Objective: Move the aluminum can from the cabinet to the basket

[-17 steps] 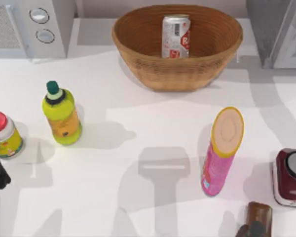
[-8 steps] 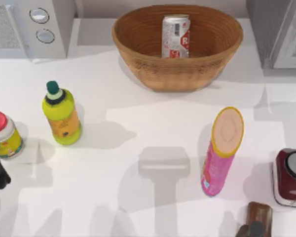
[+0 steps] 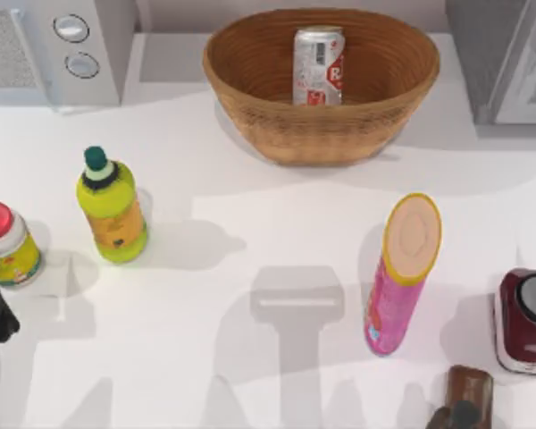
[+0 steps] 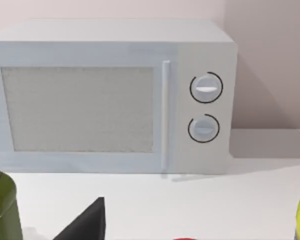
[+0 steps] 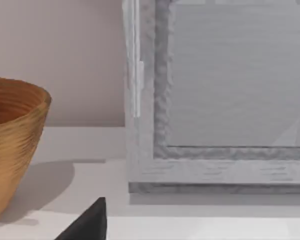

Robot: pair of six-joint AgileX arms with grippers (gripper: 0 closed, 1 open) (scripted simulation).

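Now, aluminum can (image 3: 318, 66) upright in basket (image 3: 250, 98) (wicker)

Bright, even light falls on the white table (image 3: 250, 179), where the basket (image 3: 322, 134), green bottle (image 3: 113, 210) and pink tube (image 3: 400, 277) cast soft grey shadows, with broader arm-shaped shadows across the front, and no glare.
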